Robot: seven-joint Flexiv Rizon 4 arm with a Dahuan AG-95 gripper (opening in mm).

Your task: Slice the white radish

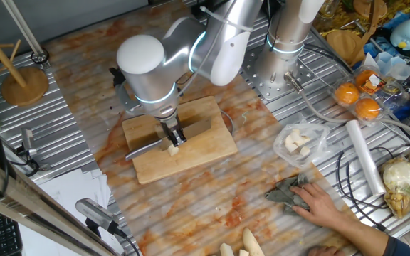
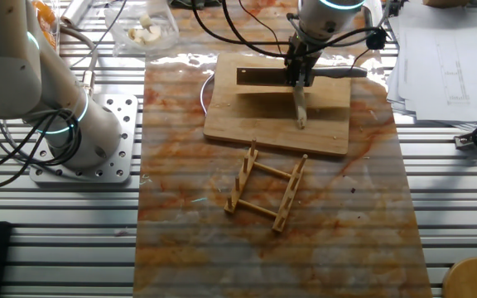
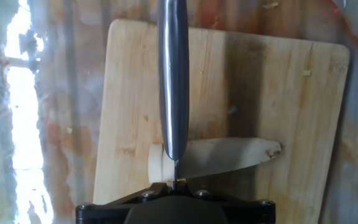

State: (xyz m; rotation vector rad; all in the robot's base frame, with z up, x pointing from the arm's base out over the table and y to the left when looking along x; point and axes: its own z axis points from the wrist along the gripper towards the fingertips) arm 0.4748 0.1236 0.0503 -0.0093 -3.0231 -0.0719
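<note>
While the knife [image 3: 173, 81] stands across the white radish [image 3: 222, 155] on the cutting board [image 3: 129, 93], fingers pinching its blade, cutting is underway; next, press straight down.

You see a matt, cream-white radish [image 3: 229, 155] lying on a pale wooden cutting board [image 3: 278, 93] with visible grain. The knife [image 3: 173, 81] above it is smooth, glossy grey metal. The worktop [image 2: 338, 240] looks like polished, orange-veined marble that catches glare.
</note>
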